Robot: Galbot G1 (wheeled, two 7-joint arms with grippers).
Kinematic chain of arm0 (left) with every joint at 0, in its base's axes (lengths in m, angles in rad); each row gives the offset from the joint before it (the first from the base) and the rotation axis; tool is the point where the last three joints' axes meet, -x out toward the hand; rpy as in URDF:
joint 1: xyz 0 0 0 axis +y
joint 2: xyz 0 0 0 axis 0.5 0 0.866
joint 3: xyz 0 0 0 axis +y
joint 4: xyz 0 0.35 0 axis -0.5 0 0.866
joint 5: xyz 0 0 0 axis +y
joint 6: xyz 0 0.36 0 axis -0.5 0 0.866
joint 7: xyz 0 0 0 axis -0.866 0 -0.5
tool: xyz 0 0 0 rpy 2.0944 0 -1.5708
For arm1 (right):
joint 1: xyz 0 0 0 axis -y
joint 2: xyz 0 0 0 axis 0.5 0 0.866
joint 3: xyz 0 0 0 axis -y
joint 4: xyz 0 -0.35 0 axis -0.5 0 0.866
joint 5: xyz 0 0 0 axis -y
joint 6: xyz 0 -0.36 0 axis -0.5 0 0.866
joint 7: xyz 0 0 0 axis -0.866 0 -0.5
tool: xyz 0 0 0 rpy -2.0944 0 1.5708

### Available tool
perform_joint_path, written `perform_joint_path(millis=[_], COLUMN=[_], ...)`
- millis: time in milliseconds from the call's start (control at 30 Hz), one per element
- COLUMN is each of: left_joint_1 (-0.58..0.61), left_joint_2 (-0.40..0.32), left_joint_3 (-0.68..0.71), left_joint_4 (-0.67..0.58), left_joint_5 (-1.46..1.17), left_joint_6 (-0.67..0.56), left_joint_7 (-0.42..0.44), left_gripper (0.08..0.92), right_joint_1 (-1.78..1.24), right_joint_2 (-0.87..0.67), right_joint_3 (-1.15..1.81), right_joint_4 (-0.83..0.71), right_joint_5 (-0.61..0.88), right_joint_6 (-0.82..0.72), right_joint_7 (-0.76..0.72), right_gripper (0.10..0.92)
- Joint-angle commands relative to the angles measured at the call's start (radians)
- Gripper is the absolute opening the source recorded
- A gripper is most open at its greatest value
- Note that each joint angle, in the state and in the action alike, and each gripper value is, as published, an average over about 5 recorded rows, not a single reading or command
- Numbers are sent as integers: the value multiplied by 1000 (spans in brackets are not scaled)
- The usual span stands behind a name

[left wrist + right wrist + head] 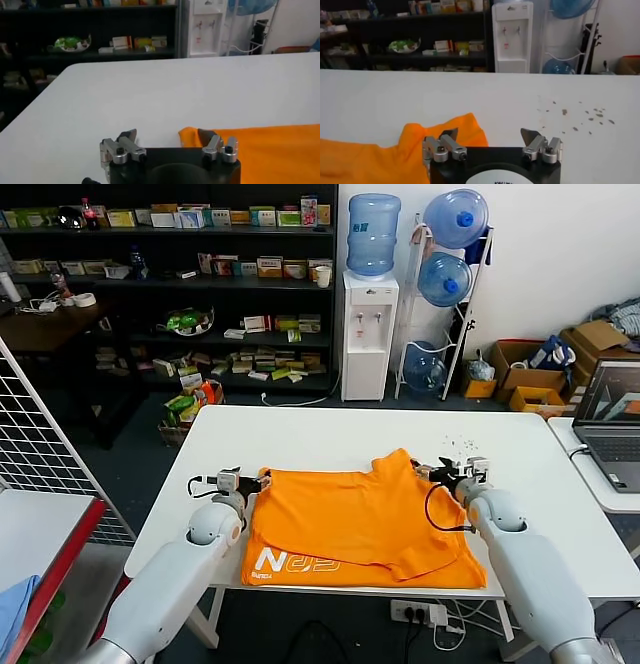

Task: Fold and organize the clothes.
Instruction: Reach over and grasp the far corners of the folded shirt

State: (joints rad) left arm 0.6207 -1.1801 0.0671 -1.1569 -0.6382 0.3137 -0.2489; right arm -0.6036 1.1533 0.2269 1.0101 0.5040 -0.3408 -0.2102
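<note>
T-shirt between open left gripper, right gripper.

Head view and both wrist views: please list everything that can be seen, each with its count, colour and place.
T-shirt: one, bright orange with white lettering, partly folded on the near half of the table.
Table: one, white, in front of the robot.
Water dispenser: one, white, blue bottle on top, behind the table.
Water bottles: three, blue, in a rack right of the dispenser.
Shelves: dark, with boxes, along the back wall.
Laptop: one, grey, open, on a side table at right.
Cardboard boxes: several, brown, on the floor at right.
Left gripper: open, at the shirt's left corner.
Right gripper: open, at the shirt's far right edge.
</note>
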Motion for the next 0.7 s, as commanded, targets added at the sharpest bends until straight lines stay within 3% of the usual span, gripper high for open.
perform_joint_path(millis=[33, 133, 433, 700], left_joint_1=[-13, 0, 45, 82], left_joint_2=[-14, -7, 28, 62], left_joint_3=[16, 16, 11, 0], left_joint_4=[51, 35, -34, -140], left_joint_5=[-21, -24, -50, -14], left_joint_6=[36, 42, 30, -57], left_joint_7=[10, 12, 16, 32], left_gripper=[818, 773, 520, 285], right_joint_1=[72, 69, 54, -57], right_joint_2=[61, 67, 69, -1], right_joint_3=[-25, -27, -19, -27], right_joint_4=[-161, -162, -148, 119], right_joint_5=[-51, -54, -77, 14], right_joint_6=[19, 14, 52, 63], right_joint_7=[-45, -44, -62, 19], right_gripper=[731, 645, 385, 160])
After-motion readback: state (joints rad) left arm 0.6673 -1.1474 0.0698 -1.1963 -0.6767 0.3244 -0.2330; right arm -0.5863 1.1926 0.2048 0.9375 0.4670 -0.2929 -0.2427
